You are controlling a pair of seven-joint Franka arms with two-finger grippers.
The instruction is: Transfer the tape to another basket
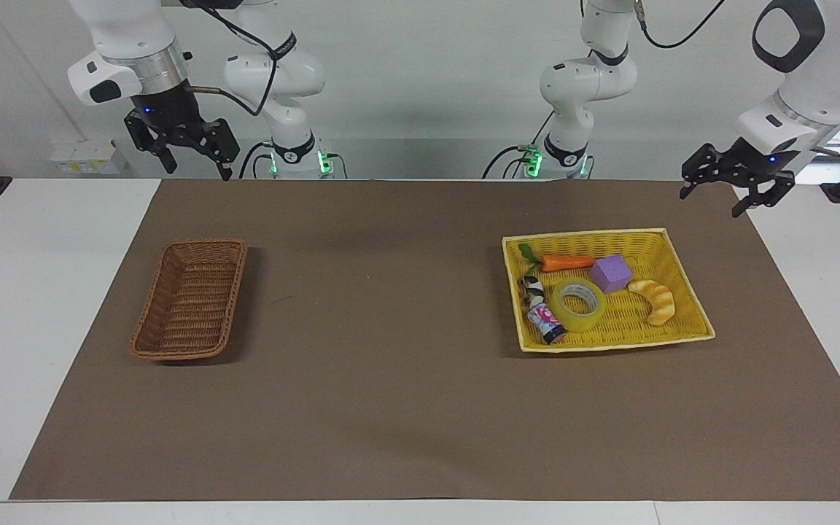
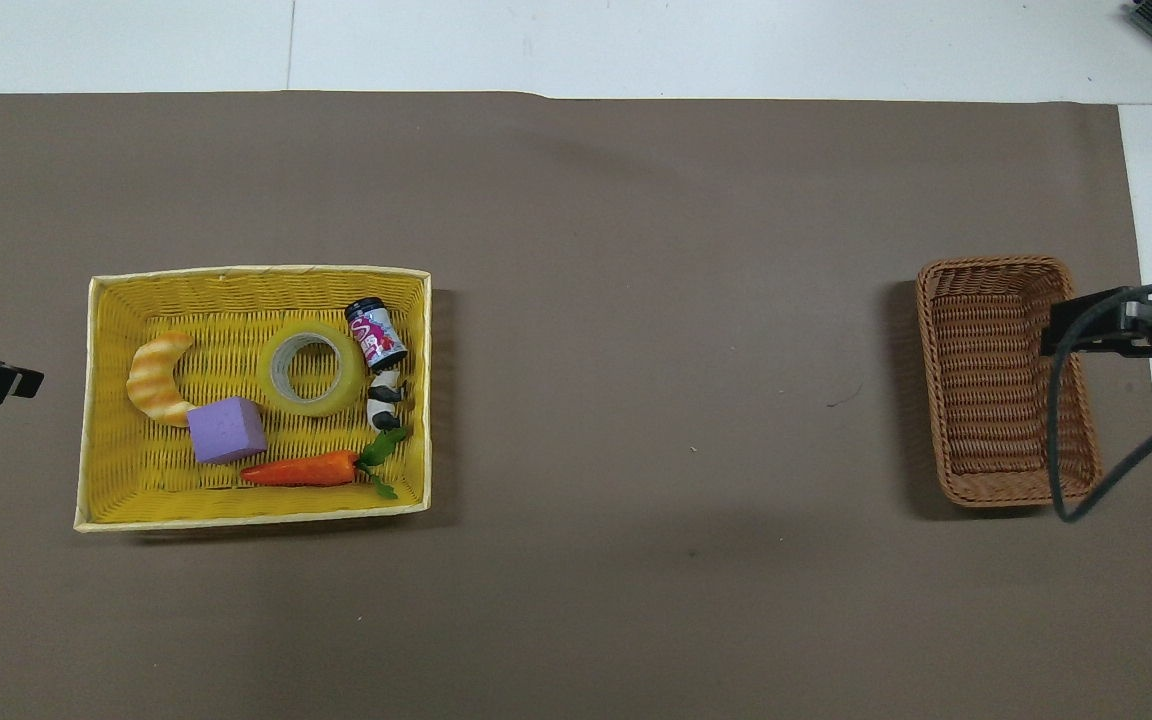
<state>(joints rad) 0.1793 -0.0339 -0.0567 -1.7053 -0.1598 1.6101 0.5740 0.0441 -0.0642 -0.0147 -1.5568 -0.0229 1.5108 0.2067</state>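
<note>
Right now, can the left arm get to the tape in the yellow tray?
Probably yes. The tape lies flat in the yellow tray with nothing on top of it, and the left gripper hangs open in the air at that end of the table.

Yellow tape (image 1: 578, 305) roll flat in yellow tray (image 1: 682, 270); brown wicker basket (image 1: 190, 300) empty, right arm's end.

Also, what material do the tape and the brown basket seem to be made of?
The tape: likely glossy plastic film; it looks translucent yellow, with a pale core, maybe cardboard. The basket: probably matte woven wicker or rattan; brown interlaced strands show.
</note>
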